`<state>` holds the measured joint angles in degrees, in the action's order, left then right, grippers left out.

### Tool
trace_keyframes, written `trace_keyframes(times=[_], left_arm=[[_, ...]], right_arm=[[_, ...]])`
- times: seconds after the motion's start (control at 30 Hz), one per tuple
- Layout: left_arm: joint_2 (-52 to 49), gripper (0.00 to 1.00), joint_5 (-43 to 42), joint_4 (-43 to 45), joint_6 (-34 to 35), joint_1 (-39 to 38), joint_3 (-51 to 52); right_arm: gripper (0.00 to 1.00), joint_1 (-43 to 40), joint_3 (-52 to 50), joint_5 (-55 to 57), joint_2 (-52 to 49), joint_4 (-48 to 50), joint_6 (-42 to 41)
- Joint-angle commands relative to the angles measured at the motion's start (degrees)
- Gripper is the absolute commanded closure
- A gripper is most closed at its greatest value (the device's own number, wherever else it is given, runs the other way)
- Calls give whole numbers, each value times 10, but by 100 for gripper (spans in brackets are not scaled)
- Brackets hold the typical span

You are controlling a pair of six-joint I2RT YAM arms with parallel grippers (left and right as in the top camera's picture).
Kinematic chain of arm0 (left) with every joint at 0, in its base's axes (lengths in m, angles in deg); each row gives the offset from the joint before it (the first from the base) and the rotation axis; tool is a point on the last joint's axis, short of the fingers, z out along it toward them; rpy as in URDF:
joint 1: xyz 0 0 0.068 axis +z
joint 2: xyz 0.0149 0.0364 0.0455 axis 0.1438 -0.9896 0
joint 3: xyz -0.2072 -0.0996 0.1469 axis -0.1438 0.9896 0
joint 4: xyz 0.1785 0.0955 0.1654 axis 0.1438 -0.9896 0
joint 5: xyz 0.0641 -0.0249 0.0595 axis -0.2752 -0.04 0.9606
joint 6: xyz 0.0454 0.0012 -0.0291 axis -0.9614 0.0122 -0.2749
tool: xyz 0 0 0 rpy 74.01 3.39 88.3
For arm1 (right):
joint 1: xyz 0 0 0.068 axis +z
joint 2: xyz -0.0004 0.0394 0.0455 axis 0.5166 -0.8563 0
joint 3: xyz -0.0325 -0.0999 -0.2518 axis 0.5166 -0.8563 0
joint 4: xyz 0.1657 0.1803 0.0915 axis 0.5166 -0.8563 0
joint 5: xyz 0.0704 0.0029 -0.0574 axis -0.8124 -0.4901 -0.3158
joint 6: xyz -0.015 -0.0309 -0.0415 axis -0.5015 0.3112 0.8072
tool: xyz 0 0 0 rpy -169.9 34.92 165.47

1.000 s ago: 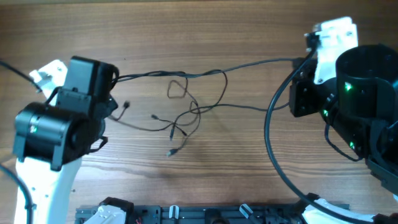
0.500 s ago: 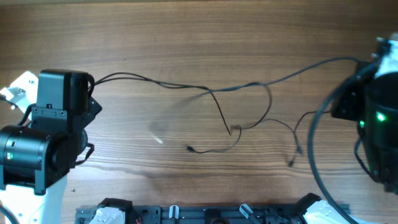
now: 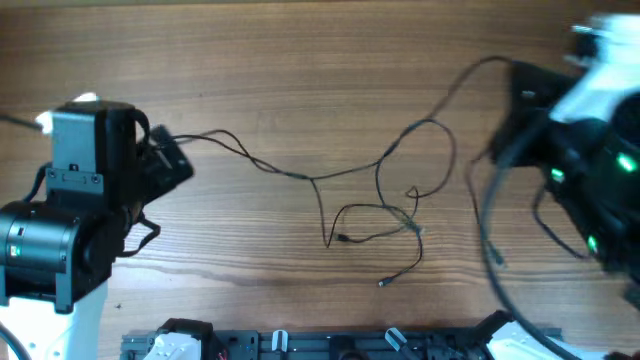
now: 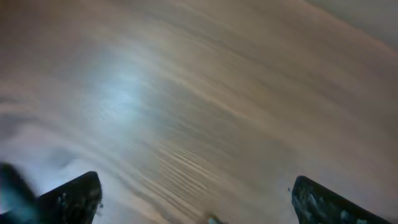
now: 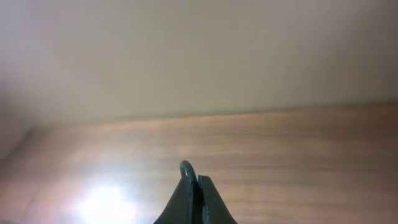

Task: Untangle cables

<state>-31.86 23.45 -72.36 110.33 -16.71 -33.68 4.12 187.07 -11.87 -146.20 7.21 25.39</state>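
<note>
Thin black cables [image 3: 310, 178] lie across the wooden table. One strand runs from beside my left gripper [image 3: 172, 162] to the middle, then climbs right to my right gripper [image 3: 515, 72]. A loose knot [image 3: 405, 205] sits right of centre, with plug ends lower down [image 3: 340, 238] and nearer the front [image 3: 382, 283]. In the right wrist view my right gripper [image 5: 196, 180] is shut on a thin cable loop [image 5: 186, 167] and held above the table. In the left wrist view my left gripper [image 4: 193, 196] is open, with bare blurred wood between its fingers.
A thick black arm wire [image 3: 485, 215] hangs beside the right arm. A black rail with clips [image 3: 330, 345] runs along the table's front edge. The left arm's body [image 3: 70, 230] stands at the left side.
The cable bundle has been dragged right and stretched out; the knot now lies right of centre. The right arm has swung up and back, blurred. The left arm has shifted slightly.
</note>
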Motion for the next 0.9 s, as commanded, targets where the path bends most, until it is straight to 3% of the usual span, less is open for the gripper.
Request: trace_keyframes(times=[0.0,0.07,0.17,0.27,0.4,0.47,0.5,0.57,0.67,0.73,0.87], left_arm=[[-2,0,-259,7,-229,2,2],[-7,0,-324,3,-289,2,2],[-21,0,-387,-1,-354,2,2],[-30,0,-369,3,-352,2,2],[-54,0,-266,25,-273,2,2],[-68,0,-273,27,-273,2,2],[-76,0,-308,22,-296,2,2],[-92,0,-451,-15,-439,1,2],[-107,0,-521,-64,-531,-5,2],[-115,0,-482,-63,-509,-5,2],[-144,0,-207,-43,-243,-4,2]], right_arm=[[96,1,6,-324,-49,33,142],[95,1,6,-439,-80,44,183],[95,1,6,-490,-121,38,216],[96,1,6,-473,-135,13,231],[96,1,6,-404,-133,-27,236],[96,1,6,-403,-133,-41,242],[96,1,6,-403,-133,-43,242],[96,1,6,-403,-133,-42,242],[95,1,6,-403,-133,-43,242],[96,1,6,-403,-133,-46,242],[96,1,6,-403,-133,-47,242]])
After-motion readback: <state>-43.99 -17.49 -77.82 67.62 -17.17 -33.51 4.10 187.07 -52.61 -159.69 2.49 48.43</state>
